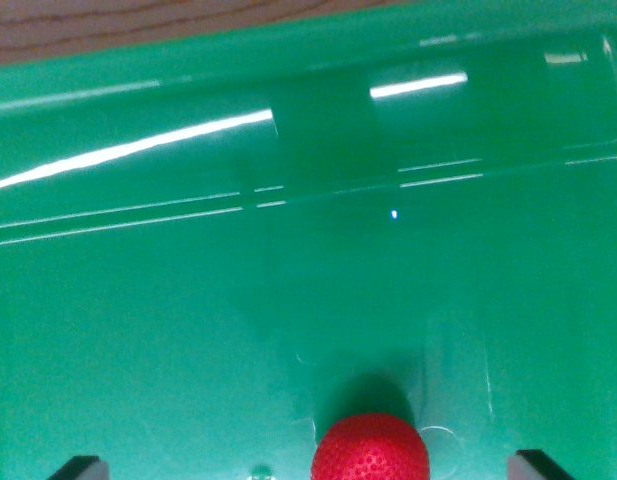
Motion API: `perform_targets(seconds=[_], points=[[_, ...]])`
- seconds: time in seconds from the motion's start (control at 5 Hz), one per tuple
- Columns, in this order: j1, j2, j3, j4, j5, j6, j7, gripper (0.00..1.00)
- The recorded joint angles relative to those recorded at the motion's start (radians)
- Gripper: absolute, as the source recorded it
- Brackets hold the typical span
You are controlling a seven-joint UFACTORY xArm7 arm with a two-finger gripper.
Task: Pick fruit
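So you were in the approach bit of the pick: the red dimpled fruit (371,448) sat on the floor of the green bin (138,330) at the bottom edge of the wrist view, between the two dark fingertips of the gripper (308,466). Jaws were spread wide, a clear gap either side, nothing held. My guess is you needed to come down a bit more, keep it centred, then close. The bin floor looked glossy with light streaks, so it might roll. Beyond the far wall there was a strip of wood-grain tabletop (138,25), not much else visible
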Motion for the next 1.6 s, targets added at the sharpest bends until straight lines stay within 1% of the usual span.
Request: perform_targets(seconds=[0.2, 0.4, 0.6, 0.8, 1.0, 1.2, 1.4, 1.6], points=[[-0.0012, 0.014, -0.001, -0.024, 0.0006, -0.04, -0.007, 0.0], [-0.0012, 0.014, -0.001, -0.024, 0.0006, -0.04, -0.007, 0.0], [-0.0023, 0.027, -0.002, -0.046, 0.0011, -0.076, -0.014, 0.0], [-0.0023, 0.027, -0.002, -0.046, 0.0011, -0.076, -0.014, 0.0], [-0.0034, 0.04, -0.003, -0.067, 0.0017, -0.111, -0.021, 0.0], [-0.0034, 0.04, -0.003, -0.067, 0.0017, -0.111, -0.021, 0.0], [-0.0043, 0.051, -0.004, -0.085, 0.0021, -0.142, -0.026, 0.0], [-0.0043, 0.051, -0.004, -0.085, 0.0021, -0.142, -0.026, 0.0]])
